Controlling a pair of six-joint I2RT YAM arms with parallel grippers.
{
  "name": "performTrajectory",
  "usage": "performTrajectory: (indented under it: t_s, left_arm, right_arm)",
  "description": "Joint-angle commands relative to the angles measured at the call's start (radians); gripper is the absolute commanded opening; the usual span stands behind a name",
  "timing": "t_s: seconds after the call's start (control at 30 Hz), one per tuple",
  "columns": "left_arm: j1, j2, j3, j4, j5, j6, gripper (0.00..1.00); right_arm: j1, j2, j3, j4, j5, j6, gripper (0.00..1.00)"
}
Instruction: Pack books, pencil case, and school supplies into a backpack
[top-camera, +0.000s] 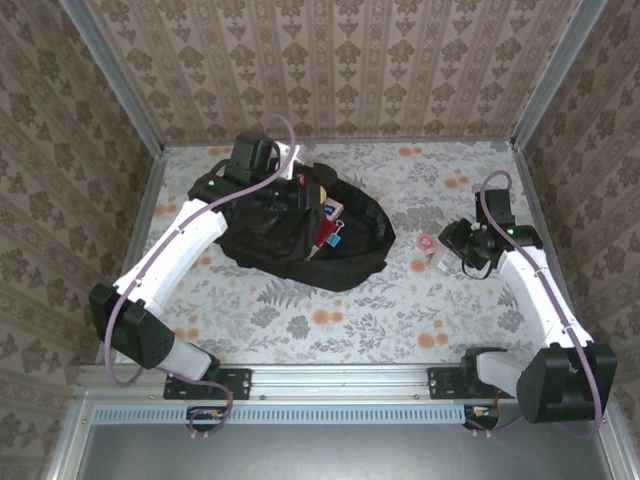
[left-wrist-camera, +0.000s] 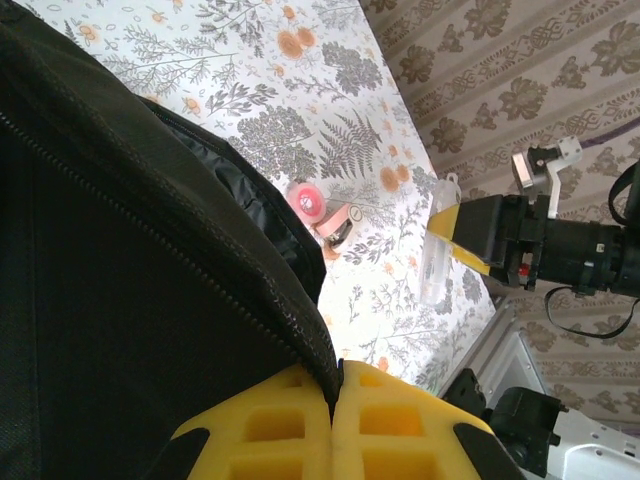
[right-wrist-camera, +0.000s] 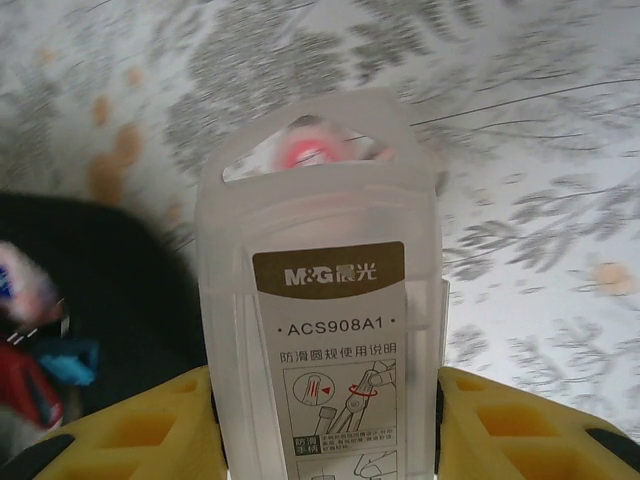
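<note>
Nearest to us, the yellow foam pads of the left gripper (left-wrist-camera: 336, 400) are clenched on the rim of the large black soft fabric backpack (left-wrist-camera: 120, 250), pinching a fold of its zipped edge. We judge this grip is there to hold the mouth up and apart so that things can be dropped in. From above, the backpack (top-camera: 300, 245) lies left of centre on the grey floral-patterned table (top-camera: 300, 320), its opening turned toward the right arm, with small red and blue items (top-camera: 330, 228) already inside. Moving right, a small pink tape roll (top-camera: 427, 243) lies flat on the table, apart from the bag and waiting to be packed. Just beside it, the right gripper (right-wrist-camera: 325, 400) grasps a long translucent white plastic case (right-wrist-camera: 320, 290) with a brown printed label, its yellow fingers (right-wrist-camera: 510, 420) pressed to the two narrow sides. The case is held closer to flat, crosswise to the fingers, with its labelled face turned up. We cannot tell whether its lower end is off the table.
</note>
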Motion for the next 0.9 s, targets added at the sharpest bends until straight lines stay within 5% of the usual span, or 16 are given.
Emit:
performTrajectory:
  t_s: [0.0, 0.43, 0.7, 0.87]
  left_arm:
    - [-0.01, 0.003, 0.052, 0.018, 0.013, 0.001, 0.0]
    - [0.004, -0.009, -0.013, 0.117, 0.114, -0.003, 0.0]
    - [0.015, -0.045, -0.033, 0.143, 0.129, -0.009, 0.0]
    - [0.027, -0.055, -0.038, 0.148, 0.127, -0.018, 0.0]
  right_arm:
    - [0.074, 0.002, 0.056, 0.038, -0.085, 0.049, 0.48]
    - [0.428, 0.358, 0.342, 0.262, -0.231, 0.147, 0.49]
    - [0.485, 0.624, 0.487, 0.341, -0.316, 0.303, 0.48]
    - [0.528, 0.705, 0.563, 0.277, -0.239, 0.346, 0.5]
